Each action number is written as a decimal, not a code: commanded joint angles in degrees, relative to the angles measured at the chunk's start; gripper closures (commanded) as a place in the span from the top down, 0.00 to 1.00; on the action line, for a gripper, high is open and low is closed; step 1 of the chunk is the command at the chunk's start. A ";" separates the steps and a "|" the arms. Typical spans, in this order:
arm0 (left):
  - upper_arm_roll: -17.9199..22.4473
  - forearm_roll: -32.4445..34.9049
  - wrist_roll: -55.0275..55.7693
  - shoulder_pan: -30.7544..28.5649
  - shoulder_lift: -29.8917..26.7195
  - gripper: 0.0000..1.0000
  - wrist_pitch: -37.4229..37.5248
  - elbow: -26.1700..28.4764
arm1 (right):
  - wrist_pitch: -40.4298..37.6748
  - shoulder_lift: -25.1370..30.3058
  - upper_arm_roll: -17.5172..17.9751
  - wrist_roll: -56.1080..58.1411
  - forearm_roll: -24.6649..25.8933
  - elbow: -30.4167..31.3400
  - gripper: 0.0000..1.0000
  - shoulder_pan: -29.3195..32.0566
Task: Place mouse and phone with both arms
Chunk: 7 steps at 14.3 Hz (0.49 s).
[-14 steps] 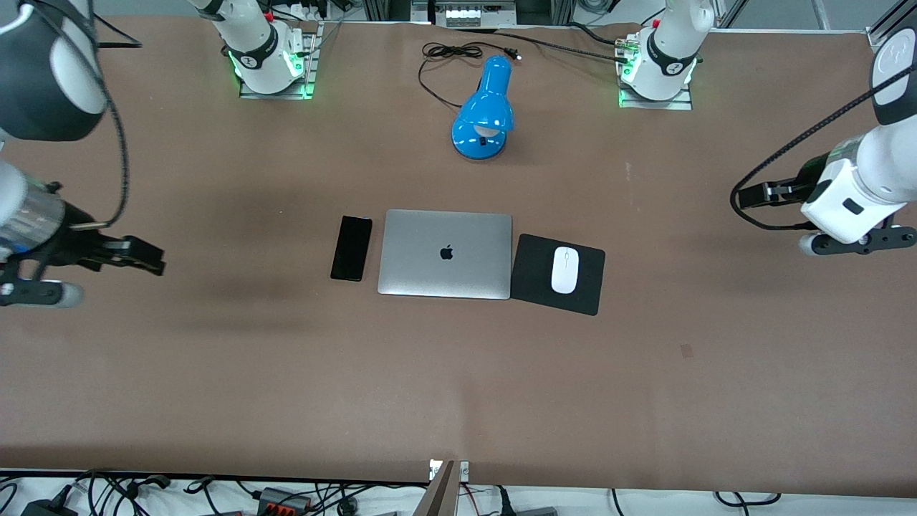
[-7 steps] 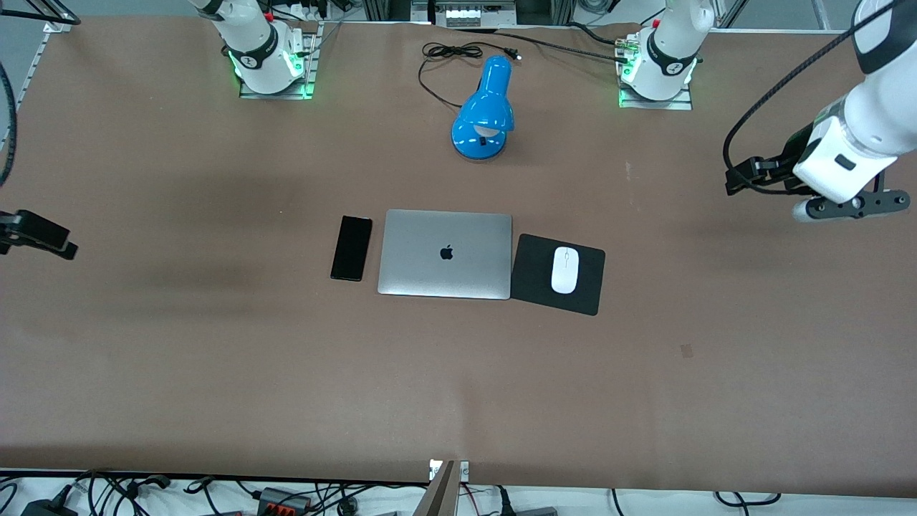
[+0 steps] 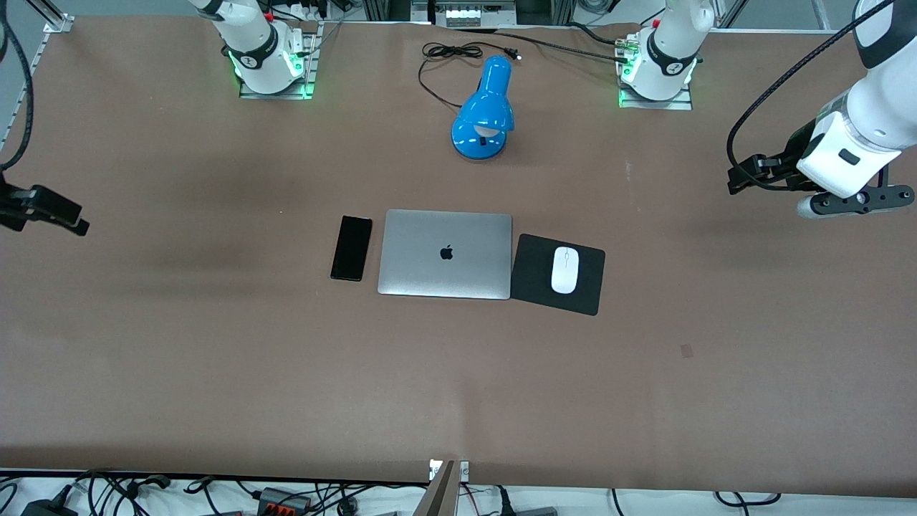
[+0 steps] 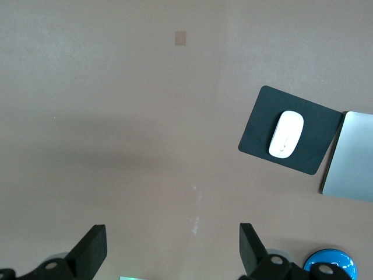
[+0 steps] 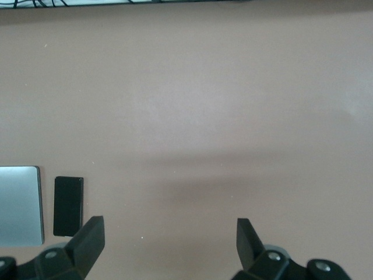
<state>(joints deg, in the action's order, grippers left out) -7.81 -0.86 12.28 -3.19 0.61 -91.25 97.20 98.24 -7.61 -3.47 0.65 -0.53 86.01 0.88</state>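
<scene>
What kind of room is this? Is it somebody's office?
Probably a robot lab, dressed up like a desk. Two arm bases are bolted to a big brown table, a laptop and lamp sit in the middle, and loose cables run along the edge.

Setting: robotics lab bench.
Surface: wide table (image 3: 215, 373) under plain brown covering.
Arms: two white arms bolted to metal base plates (image 3: 275, 87), green status lights lit.
Edges: aluminium framing, power strips and loose cables (image 3: 286, 496) along the rim.
Props: staged desk set, closed silver laptop (image 3: 445, 254), blue desk lamp (image 3: 484, 111), black mouse pad (image 3: 534, 276).
</scene>
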 commanded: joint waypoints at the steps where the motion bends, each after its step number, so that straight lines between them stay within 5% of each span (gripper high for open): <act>1: -0.10 -1.07 -0.33 -0.59 -1.22 1.00 -0.42 1.23 | 3.89 7.68 0.31 0.85 1.06 10.83 1.00 -0.18; 7: -0.01 -1.16 -0.33 -0.59 -1.22 1.00 -0.51 1.15 | 1.44 11.56 0.40 1.38 1.32 14.10 1.00 -0.18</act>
<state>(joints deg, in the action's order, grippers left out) -7.74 -0.90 12.28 -3.20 0.61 -91.25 97.26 100.13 2.15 -3.22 1.02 0.15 98.33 0.83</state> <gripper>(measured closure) 0.000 0.000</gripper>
